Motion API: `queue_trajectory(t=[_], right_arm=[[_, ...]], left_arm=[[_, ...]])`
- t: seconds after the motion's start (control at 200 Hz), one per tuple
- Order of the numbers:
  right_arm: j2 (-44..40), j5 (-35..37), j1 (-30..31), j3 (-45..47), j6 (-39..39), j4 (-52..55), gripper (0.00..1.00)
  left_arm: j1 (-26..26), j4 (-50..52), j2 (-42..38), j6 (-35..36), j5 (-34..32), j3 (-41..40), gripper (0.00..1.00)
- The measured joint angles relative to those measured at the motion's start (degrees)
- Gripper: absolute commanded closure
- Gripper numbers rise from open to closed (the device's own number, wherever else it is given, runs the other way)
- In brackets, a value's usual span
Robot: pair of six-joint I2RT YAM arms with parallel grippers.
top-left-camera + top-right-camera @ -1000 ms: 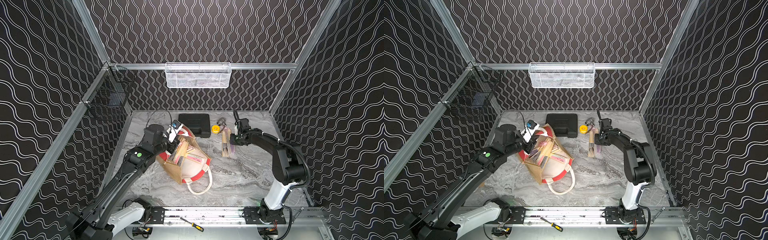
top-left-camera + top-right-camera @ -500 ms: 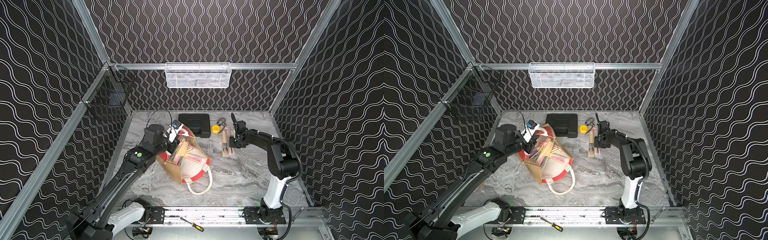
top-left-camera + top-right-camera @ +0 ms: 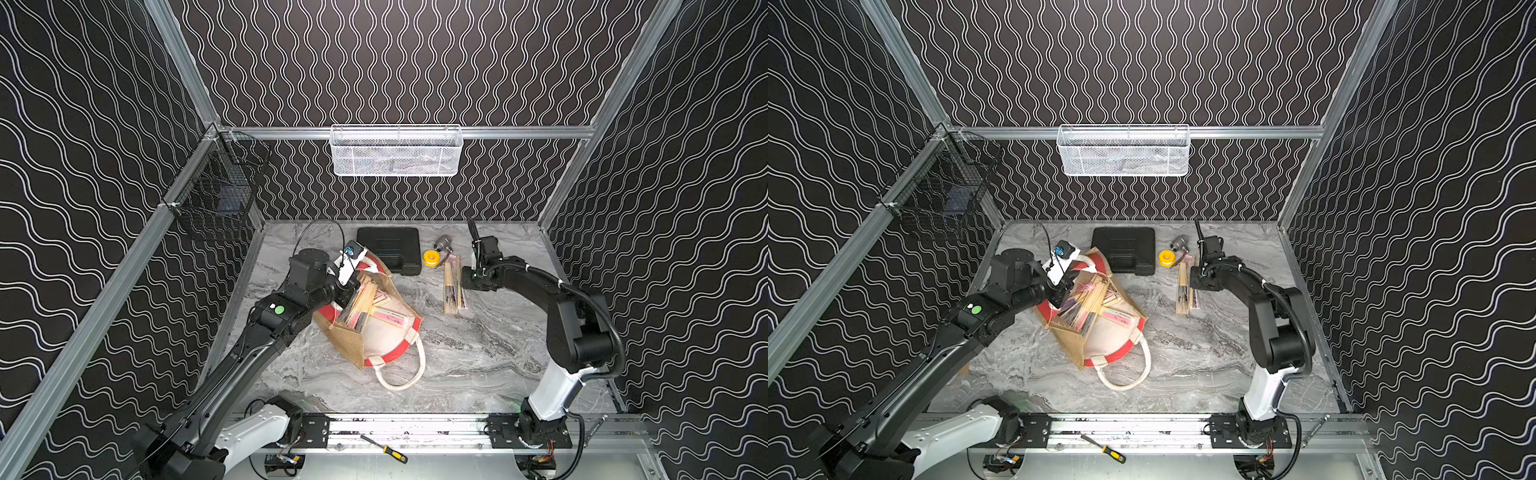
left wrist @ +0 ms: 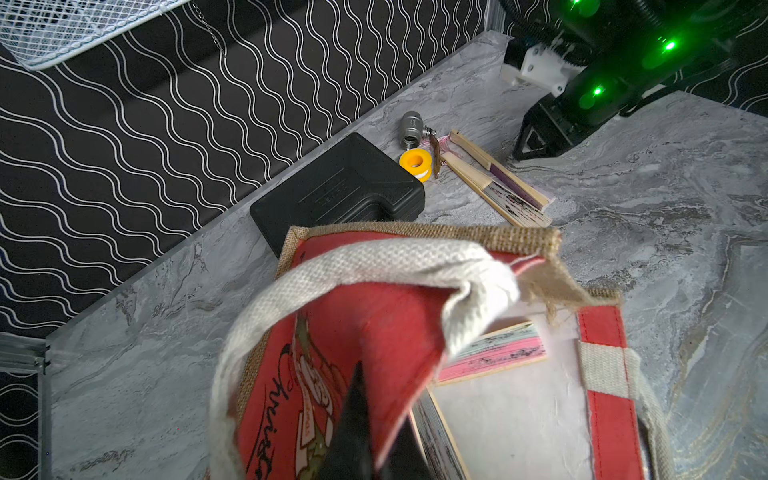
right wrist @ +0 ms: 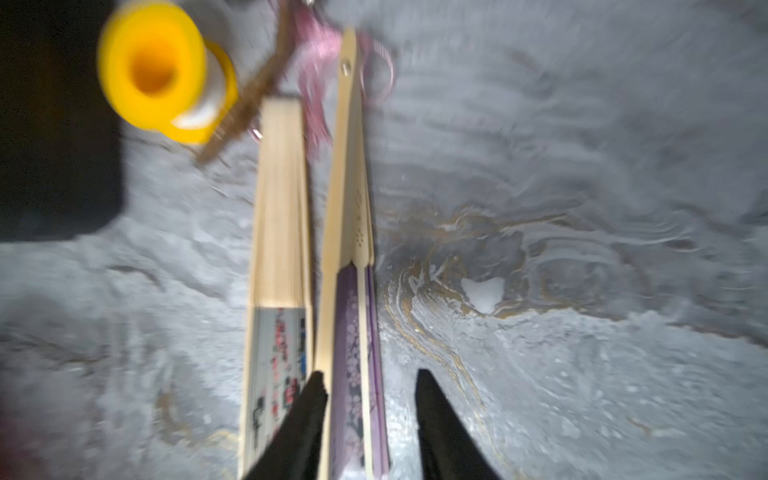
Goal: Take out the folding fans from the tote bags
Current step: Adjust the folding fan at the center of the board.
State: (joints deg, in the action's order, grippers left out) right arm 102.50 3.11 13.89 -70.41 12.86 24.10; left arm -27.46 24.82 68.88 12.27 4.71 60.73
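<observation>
left pincer (image 4: 382,399): clenched on the red printed side panel of the tote bag (image 3: 349,345), at the rim under a rope handle (image 4: 332,270); props the mouth open
right pincer (image 5: 370,374): jaws apart, grasping nothing; tips low over the worktop (image 3: 478,361), straddling the purple fan (image 5: 353,332), with a clear gap on one side
fans out: two, the purple fan and a pale printed fan (image 5: 278,249), flat and parallel, just beside each other, near the yellow roll (image 5: 153,70) and black case (image 3: 390,249)
fans in bag: bundle (image 3: 361,301) leaning on the white lining, plus a pink fan (image 4: 498,357) lying flat inside
key relation: bundle is well apart from the right pincer, across the worktop toward the left arm; its long axis slants from the held rim down into the bag
nearer arm: left, but busy with the bag; right is free
step (judged): set-down done, next grip stays at the fans outside the bag
progress (judged): early, most fans not yet out
</observation>
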Motion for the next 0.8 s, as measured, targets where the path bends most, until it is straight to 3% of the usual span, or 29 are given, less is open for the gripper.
queue_trajectory(t=[0.28, 0.485, 0.801], right_arm=[[4.87, 2.05, 2.27, -7.98, 1.57, 4.33, 0.44], [13.68, 4.33, 2.19, -15.02, 1.64, 8.66, 0.46], [19.23, 5.25, 2.27, -19.34, 1.57, 10.38, 0.51]], left_arm=[[-0.02, 0.00, 0.00, 0.00, 0.00, 0.00, 1.00], [-0.04, 0.00, 0.00, 0.00, 0.00, -0.02, 1.00], [-0.13, 0.02, -0.11, 0.13, -0.02, -0.02, 1.00]])
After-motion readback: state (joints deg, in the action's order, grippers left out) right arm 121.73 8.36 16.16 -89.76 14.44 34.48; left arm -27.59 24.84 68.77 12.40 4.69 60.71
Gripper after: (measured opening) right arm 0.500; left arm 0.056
